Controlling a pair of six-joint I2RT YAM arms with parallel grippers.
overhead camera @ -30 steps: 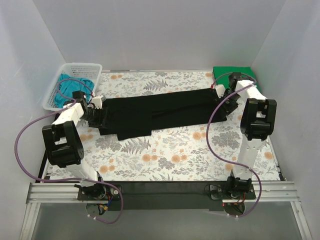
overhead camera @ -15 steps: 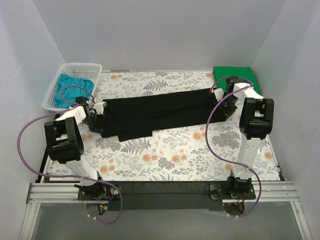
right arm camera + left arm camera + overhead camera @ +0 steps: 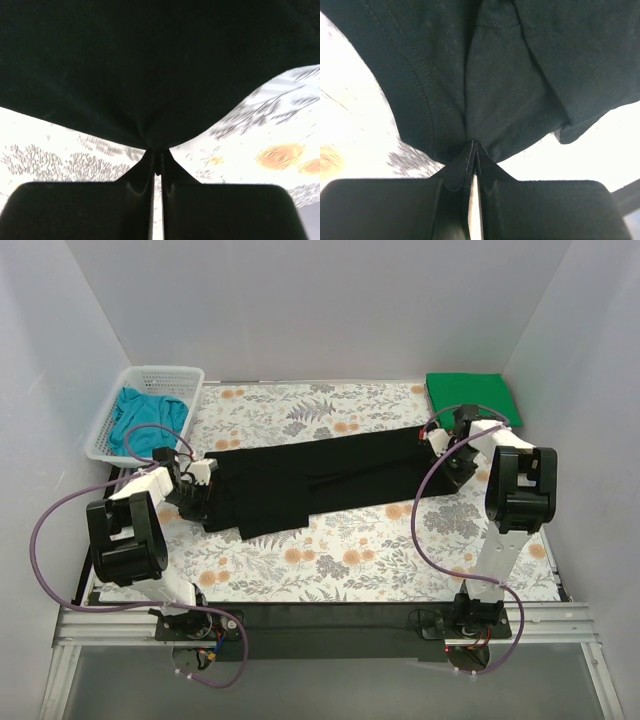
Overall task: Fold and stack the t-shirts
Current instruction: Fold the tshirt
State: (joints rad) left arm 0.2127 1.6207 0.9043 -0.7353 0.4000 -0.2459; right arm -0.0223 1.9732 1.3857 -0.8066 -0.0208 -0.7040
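White walls close in a counter [image 3: 340, 560] covered with a floral print. Across its middle, running from near the left edge toward the right edge, lies the black t-shirt [image 3: 310, 475], folded into 1 long band, with a flap jutting toward the near edge at its left part. The left gripper [image 3: 474, 146] has its jaws pressed together on the cloth at the band's left end; its wrist view shows a stitched hem and a bunch of fabric drawn into the pinch. The right gripper [image 3: 156, 150] is likewise pinching the black t-shirt, at its right end, with the cloth gathered to a point between the closed jaws. At the far right corner the green t-shirt [image 3: 470, 395] lies folded flat, apart from the black one. At the far left corner stands a white mesh basket [image 3: 190, 375], and the teal t-shirt [image 3: 140, 410] sits crumpled inside it.
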